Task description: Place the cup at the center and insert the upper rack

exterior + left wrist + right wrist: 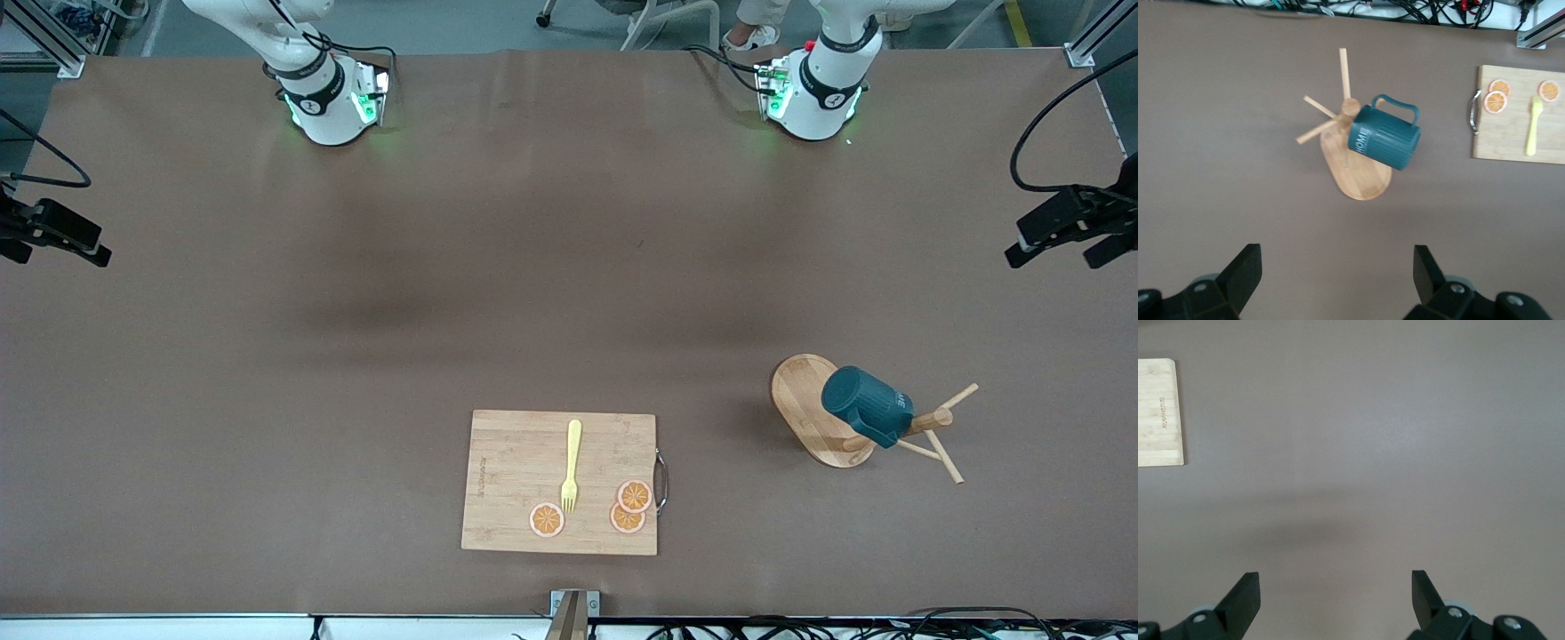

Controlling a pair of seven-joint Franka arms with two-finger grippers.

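Cup [864, 405], teal, hangs on the upper rack [813, 411], which stands w/ oval base on the brown tabletop [356, 356] toward the left arm's end, beside the bamboo cutting board [516, 480] carrying a yellow fork [571, 464] and three orange slices [629, 507]. Front view shows both arm bases, and both grippers at the side edges; left wrist view shows left gripper [1337, 273] over bare tabletop near the rack, fingers open and empty, plus the cup handle [1397, 107]. Right wrist view shows right gripper [1335, 593], fingers open and empty, over bare tabletop w/ one board corner in frame; cables run along the table edge.

Cup [865, 405] conceals part of the rack post [925, 421]. Cutting board [1160, 412] cut off at the right wrist view's edge. Both arms' upper links leave the front view.
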